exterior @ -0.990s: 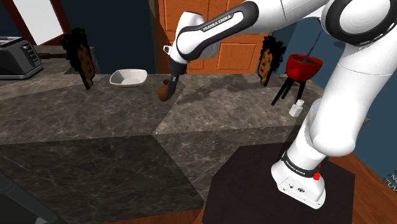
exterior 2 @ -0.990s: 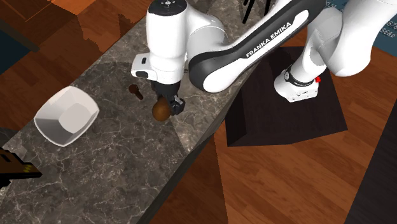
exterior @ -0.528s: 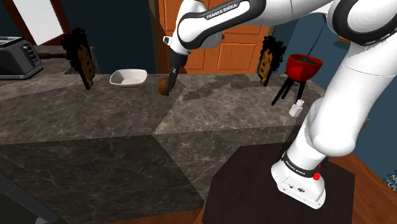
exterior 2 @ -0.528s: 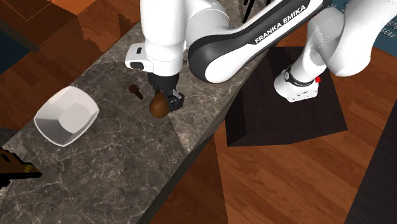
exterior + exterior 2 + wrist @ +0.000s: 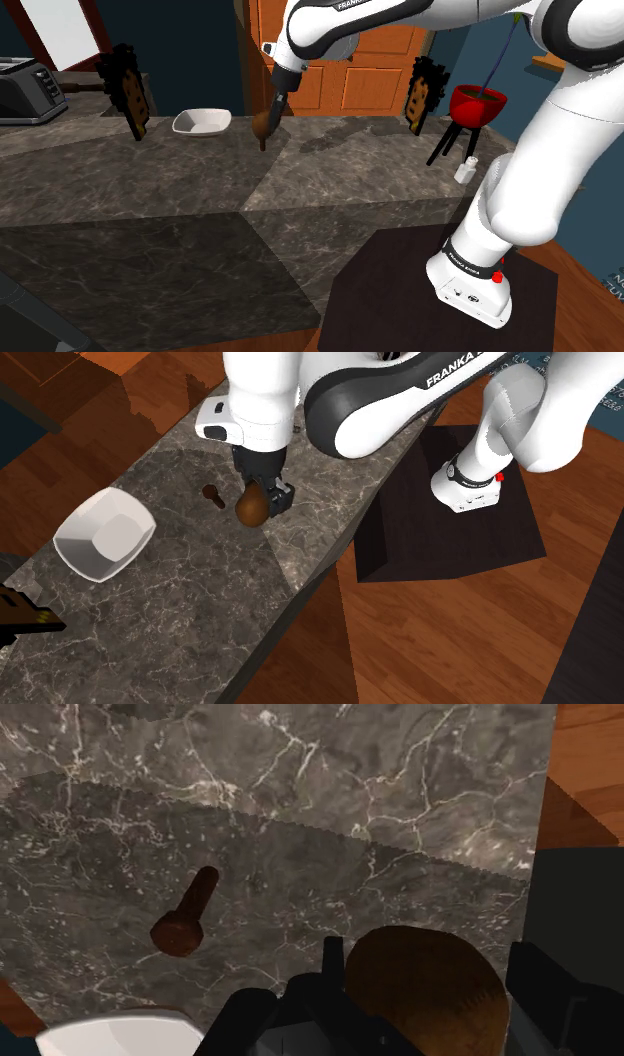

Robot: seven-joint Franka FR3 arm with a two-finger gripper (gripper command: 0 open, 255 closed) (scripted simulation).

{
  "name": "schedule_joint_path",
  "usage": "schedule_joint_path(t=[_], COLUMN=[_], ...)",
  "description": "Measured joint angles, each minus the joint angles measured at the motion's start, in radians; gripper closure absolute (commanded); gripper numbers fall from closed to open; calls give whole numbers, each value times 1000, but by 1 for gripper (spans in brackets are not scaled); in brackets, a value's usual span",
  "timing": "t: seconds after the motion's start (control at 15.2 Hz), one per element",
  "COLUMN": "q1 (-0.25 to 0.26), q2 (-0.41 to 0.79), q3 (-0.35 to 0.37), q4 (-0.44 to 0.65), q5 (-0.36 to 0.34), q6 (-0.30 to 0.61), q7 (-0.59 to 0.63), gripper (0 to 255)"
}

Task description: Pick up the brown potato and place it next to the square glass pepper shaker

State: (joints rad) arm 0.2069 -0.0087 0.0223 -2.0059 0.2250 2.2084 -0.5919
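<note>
White bowl (image 5: 201, 122) and small brown peg (image 5: 186, 913) on marbled counter (image 5: 150, 190); toaster (image 5: 25, 90) at shoulder view's left.

We're in a home kitchen, folks. A long counter (image 5: 180, 200) of dark veined stone sweeps across the shoulder view, and at its far left sits a toaster (image 5: 20, 88). A white square bowl (image 5: 200, 122) rests on the stone. Over at the right end a small pale shaker (image 5: 465, 170) stands just beside a red pot (image 5: 477, 104) on black legs. Behind it all are orange wooden cabinet doors (image 5: 375, 85). The second exterior view shows a warm wooden floor (image 5: 430, 642) running alongside the counter.
</note>
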Motion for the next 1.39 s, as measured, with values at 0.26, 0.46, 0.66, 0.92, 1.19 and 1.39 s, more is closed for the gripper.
schedule_joint_path(t=[0.26, 0.46, 0.66, 0.92, 1.19, 1.39], q1=[-24, -43, -66, -103, -146, -183], q2=[-109, -208, -301, -416, -532, -614], q3=[-27, -54, -86, -137, -187, -225], q4=[-125, -228, -316, -417, -497, -550], q5=[13, 16, 11, -9, -43, -74], q6=[5, -1, -15, -44, -92, -130], q7=[-60, -107, -155, -224, -284, -327], gripper=[255, 255, 255, 255, 255, 255])
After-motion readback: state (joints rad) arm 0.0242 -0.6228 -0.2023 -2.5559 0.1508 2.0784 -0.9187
